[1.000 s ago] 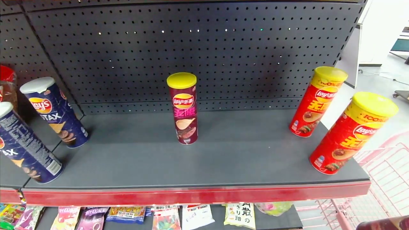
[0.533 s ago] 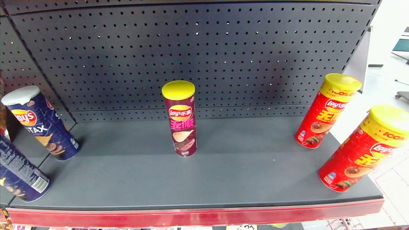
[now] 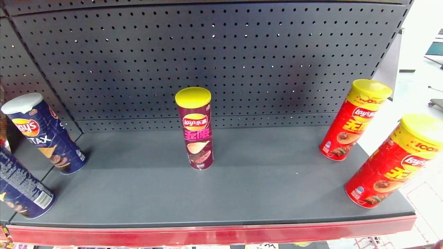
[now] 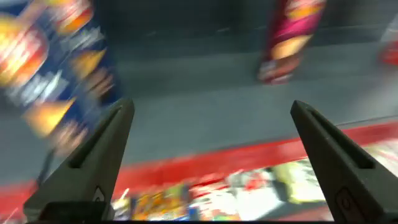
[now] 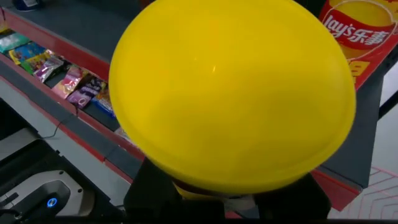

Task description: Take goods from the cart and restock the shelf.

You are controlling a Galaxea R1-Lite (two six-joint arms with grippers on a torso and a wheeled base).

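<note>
On the grey shelf board point(image 3: 242, 193) a maroon chip can point(image 3: 196, 131) stands upright in the middle. Two red cans point(image 3: 353, 121) point(image 3: 394, 166) stand at the right end and two blue cans point(image 3: 41, 135) point(image 3: 17, 186) at the left. My left gripper point(image 4: 211, 155) hangs open in front of the shelf's red edge, with the maroon can point(image 4: 286, 40) and a blue can point(image 4: 56, 68) beyond it. My right gripper point(image 5: 227, 202) is shut on a chip can whose yellow lid point(image 5: 230, 93) hides the fingers; a red can point(image 5: 360, 31) stands just past it.
A dark pegboard wall point(image 3: 207, 62) backs the shelf. Wide bare stretches of board lie either side of the maroon can. Snack packets point(image 5: 62, 78) lie on the lower shelf under the red edge. Pink cart wire point(image 5: 379, 202) shows below the right end.
The head camera tilted up early in the second, so the shelf sits lower in the picture and the lower shelf dropped out. The cans on the shelf have not moved.
</note>
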